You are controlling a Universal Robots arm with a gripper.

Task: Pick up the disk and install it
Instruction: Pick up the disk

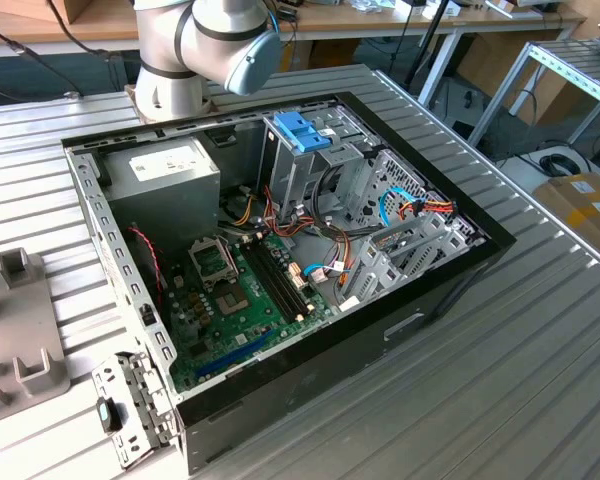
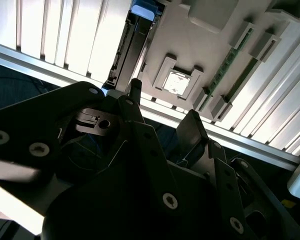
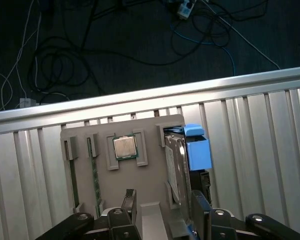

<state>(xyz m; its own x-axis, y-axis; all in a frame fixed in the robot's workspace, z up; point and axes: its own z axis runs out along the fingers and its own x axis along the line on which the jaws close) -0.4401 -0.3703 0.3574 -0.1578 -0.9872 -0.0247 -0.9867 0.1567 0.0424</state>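
The hand (image 3: 165, 200) is released. Its fingers (image 3: 130, 199) stand apart and grasp nothing. In the first wrist view they straddle the near end of the disk (image 3: 176, 160). One finger is just beside the light-blue rail (image 3: 197, 150), and the other is farther off on the opposite face. Whether either pad touches the disk cannot be told.

The disk stands on edge in a slot of the grey tray (image 3: 90, 132), beside a square chip (image 3: 125, 147) seated in the same tray. In the second wrist view it appears edge-on (image 2: 130, 50), beyond the fingertips. The tray lies on the slatted table (image 3: 270, 150).

The step in hand appears to be the pick-up, at the approach stage, with the disk not yet lifted. Installation is not begun. In the exterior view the open case (image 1: 430, 300) lies on the table apart from the tray (image 1: 20, 340).

A grasp here likely calls for centring the fingers across the disk's two flat faces, then closing squarely so that it does not tilt in its slot.
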